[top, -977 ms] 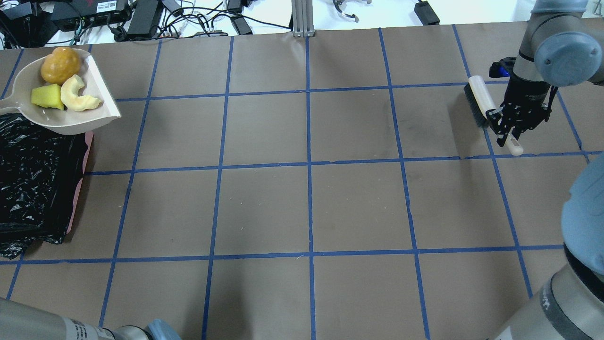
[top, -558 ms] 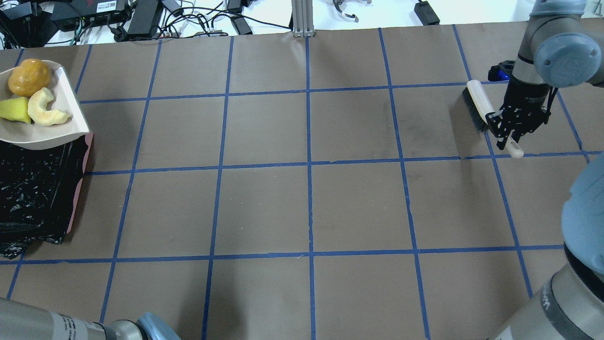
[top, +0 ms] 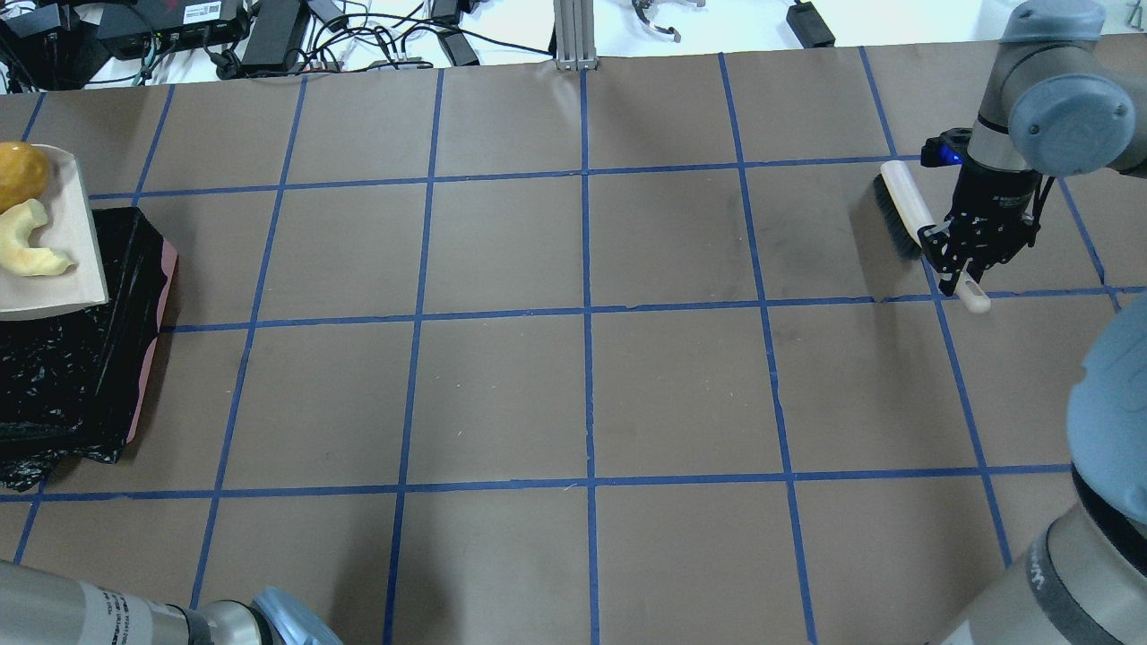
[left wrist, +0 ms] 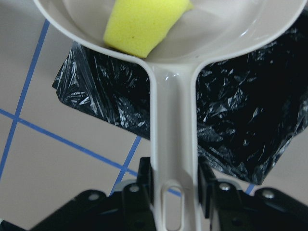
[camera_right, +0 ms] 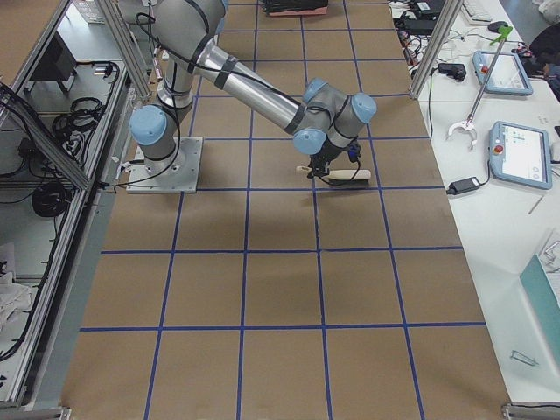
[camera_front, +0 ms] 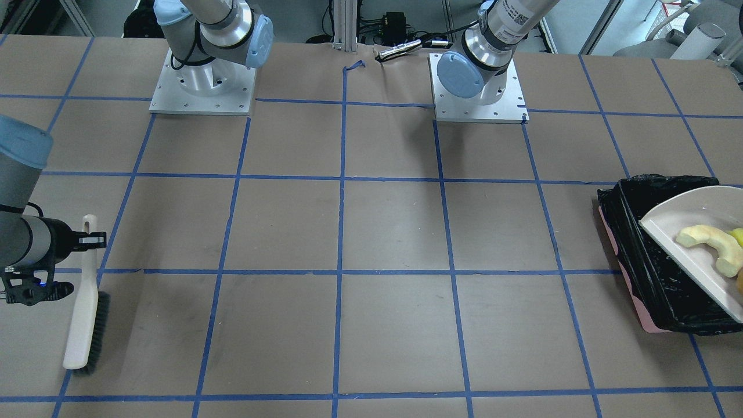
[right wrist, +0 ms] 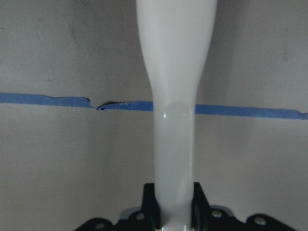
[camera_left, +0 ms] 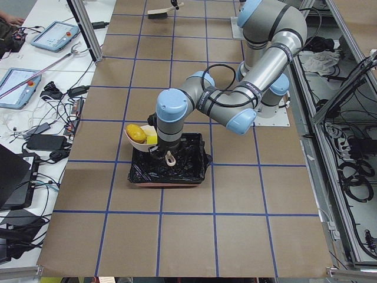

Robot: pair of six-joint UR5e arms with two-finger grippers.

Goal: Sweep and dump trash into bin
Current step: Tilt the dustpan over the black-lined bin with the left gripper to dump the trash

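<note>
Inspector: Left claw (left wrist: 174,179), what is it doing?

Recorder: Its jaws are clamping the dustpan (left wrist: 173,110) by the handle, one on each side. The pan is hanging over the bin (top: 150,358), which is standing on the table (top: 582,385). All the trash is riding in the pan: the yellow sponge wedge (left wrist: 144,24) nearest the handle, then the potato-like lump (top: 18,175) and the cream slice (top: 31,246).

Inspector: Right claw (right wrist: 174,204)?

Recorder: It is gripping the brush (top: 905,210) by its white handle, well apart from the bin.

A robotics lab: teach pendants (camera_right: 516,153), cables (top: 376,40), tape-gridded table (top: 502,403).
</note>
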